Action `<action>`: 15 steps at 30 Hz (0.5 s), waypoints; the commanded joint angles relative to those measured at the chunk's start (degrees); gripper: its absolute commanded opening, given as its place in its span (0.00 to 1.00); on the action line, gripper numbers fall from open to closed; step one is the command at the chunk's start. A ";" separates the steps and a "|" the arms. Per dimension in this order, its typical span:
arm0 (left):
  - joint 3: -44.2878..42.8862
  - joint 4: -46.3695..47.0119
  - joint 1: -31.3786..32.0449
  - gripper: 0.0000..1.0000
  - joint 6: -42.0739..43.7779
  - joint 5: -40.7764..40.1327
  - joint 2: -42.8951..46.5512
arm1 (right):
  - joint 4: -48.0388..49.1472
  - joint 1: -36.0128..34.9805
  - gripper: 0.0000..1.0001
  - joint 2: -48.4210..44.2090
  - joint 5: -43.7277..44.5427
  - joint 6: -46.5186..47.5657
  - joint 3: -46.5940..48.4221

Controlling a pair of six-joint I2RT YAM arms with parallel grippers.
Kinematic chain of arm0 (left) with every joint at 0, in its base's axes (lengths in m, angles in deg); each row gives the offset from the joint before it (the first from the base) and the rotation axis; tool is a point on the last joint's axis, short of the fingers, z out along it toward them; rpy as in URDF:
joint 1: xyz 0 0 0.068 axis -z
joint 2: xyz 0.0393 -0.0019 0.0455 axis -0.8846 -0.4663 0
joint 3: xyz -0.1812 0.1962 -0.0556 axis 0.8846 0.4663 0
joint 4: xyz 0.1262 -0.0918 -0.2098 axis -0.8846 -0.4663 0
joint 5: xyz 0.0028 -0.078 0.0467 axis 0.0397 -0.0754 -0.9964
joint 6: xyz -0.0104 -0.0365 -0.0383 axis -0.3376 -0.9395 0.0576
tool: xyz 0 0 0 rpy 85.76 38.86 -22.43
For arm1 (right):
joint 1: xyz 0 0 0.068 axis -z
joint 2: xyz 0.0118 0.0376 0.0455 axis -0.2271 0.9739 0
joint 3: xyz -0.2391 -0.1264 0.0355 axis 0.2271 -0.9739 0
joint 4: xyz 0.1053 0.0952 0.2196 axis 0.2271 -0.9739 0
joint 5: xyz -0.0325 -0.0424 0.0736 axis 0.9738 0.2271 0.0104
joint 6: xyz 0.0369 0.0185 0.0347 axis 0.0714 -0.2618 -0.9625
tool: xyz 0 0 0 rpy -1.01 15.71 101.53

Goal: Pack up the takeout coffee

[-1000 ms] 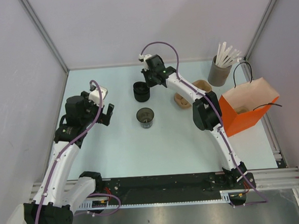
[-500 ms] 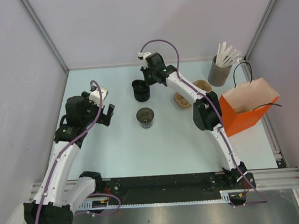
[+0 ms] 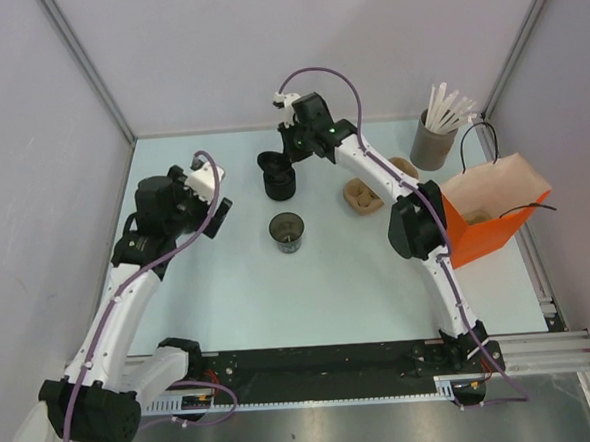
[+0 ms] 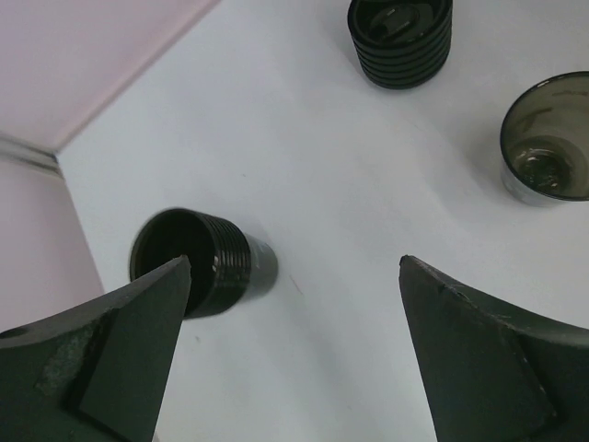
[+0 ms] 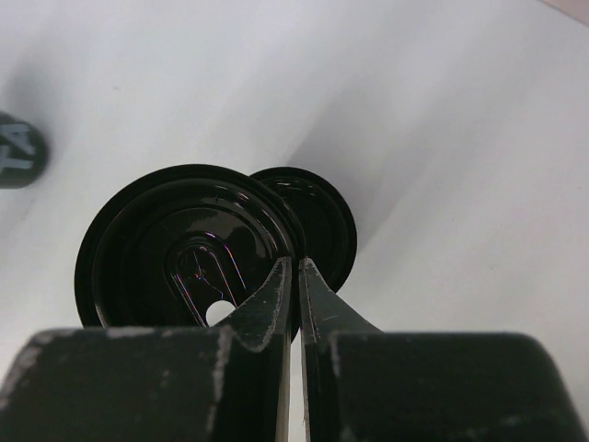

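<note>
Two pieces make up the takeout coffee, and they sit apart. Its small dark cup (image 3: 288, 229) stands upright near the middle of the pale table (image 3: 310, 300), long axis vertical, mouth open upward. The thin smooth wall looks smoky and the inside greyish-brown, with a small blurred shape at the bottom. Its round black lid (image 5: 175, 258) is off the cup, pinched by its rim between the clenched fingers of the right gripper (image 5: 294, 267), over a stack of black lids (image 3: 280, 185) toward the back of the table. The lid is glossy moulded plastic, a shallow disc with a raised rim, an embossed tab and a small sip hole, its broad face turned to the wrist camera. The left gripper (image 4: 294, 262) hangs with jaws spread wide, grasping nothing, above a stack of nested dark cups lying on its side.
</note>
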 commanded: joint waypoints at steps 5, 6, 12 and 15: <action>-5.15 7.23 4.72 1.00 19.56 -0.17 -3.29 | -5.43 2.32 0.06 -12.17 -12.63 2.61 0.04; -6.29 7.23 4.90 1.00 20.36 0.53 -3.91 | -6.48 2.58 0.06 -13.06 -14.12 2.52 -0.48; -13.04 1.62 6.65 1.00 25.37 12.65 -7.25 | -12.10 4.52 0.06 -19.73 -26.69 8.05 -6.90; -16.74 -1.81 7.36 1.00 25.38 19.86 -8.48 | -16.23 4.78 0.06 -21.85 -31.00 12.43 -8.83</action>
